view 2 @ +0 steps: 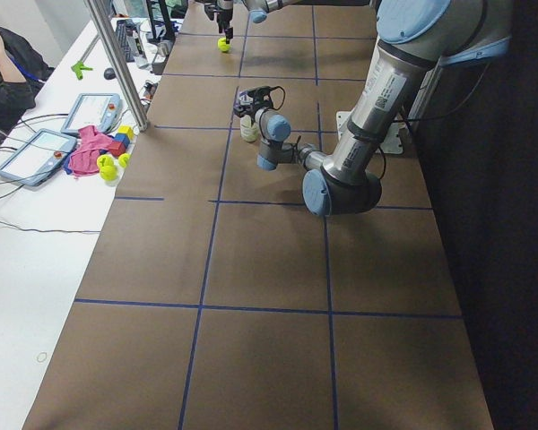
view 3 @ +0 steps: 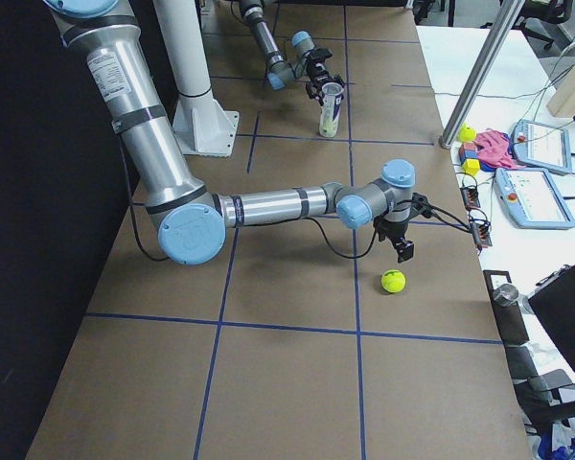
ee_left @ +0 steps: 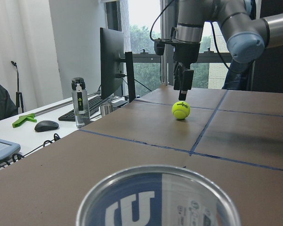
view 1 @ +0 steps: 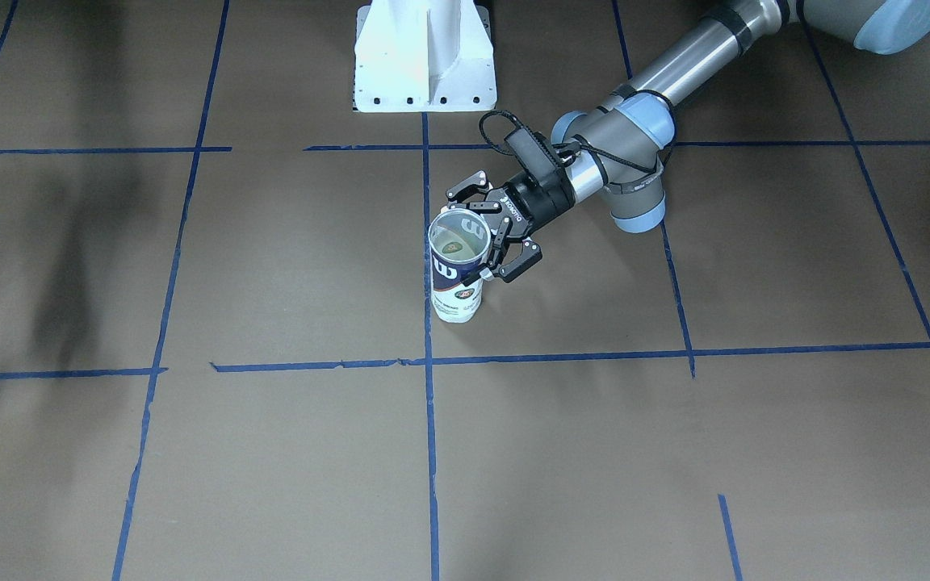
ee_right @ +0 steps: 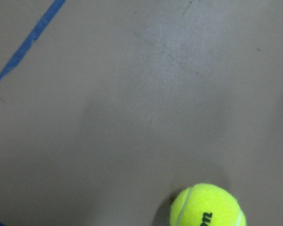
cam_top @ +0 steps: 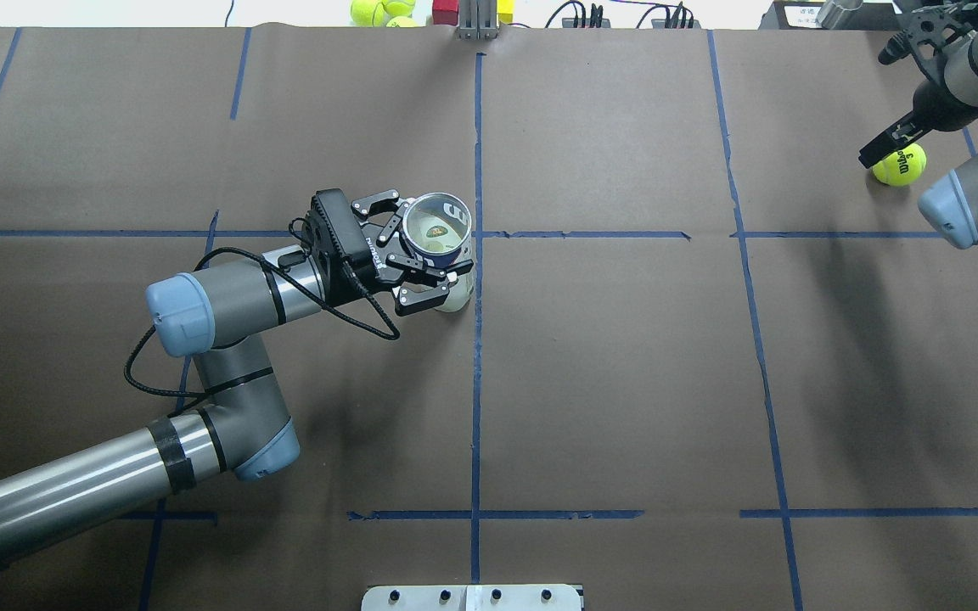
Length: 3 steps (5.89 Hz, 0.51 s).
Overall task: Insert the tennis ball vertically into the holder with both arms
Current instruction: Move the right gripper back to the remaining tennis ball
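Holder (view 1: 457, 270) upright in left gripper (cam_top: 435, 248), pedestal (view 1: 425, 56) nearby, tennis ball (cam_top: 898, 164) far

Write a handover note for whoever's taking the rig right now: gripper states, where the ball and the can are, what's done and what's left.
Left gripper: fingers on either side of the holder, near its top; I cannot tell whether they clamp it.
Right gripper: just above the tennis ball, not holding it; it is open.
The holder stands upright, mouth open, near the middle of the table. The ball lies on the table, far out on the robot's right.
Done: holder upright, left gripper around it.
Left: grasp the ball, carry it over, lower it into the holder.
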Tool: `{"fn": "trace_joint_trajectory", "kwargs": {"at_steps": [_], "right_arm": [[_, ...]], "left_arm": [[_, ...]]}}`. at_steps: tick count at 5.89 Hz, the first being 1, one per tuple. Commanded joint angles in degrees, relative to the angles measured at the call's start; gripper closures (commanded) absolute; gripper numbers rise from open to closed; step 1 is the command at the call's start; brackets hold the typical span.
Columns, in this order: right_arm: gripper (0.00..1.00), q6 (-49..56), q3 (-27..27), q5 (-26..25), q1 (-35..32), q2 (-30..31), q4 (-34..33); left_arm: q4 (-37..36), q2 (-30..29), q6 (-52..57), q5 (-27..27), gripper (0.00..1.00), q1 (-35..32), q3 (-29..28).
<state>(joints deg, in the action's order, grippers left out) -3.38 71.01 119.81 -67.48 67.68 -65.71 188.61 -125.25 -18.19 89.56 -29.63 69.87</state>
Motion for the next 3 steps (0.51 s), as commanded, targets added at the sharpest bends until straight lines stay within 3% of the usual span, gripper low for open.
{"fn": "trace_joint_trajectory", "kwargs": {"at_steps": [1,3], "right_arm": [[0.0,2.0,-4.3,-3.1,0.4,-0.3,3.1],[0.0,3.5,-6.8,-6.4,0.9,-0.5,3.2]], "left_arm": [[0.0,0.0,0.0,0.0,0.1,0.0,0.0],[0.0,0.0,0.0,0.0,0.1,0.1,0.0]]}}
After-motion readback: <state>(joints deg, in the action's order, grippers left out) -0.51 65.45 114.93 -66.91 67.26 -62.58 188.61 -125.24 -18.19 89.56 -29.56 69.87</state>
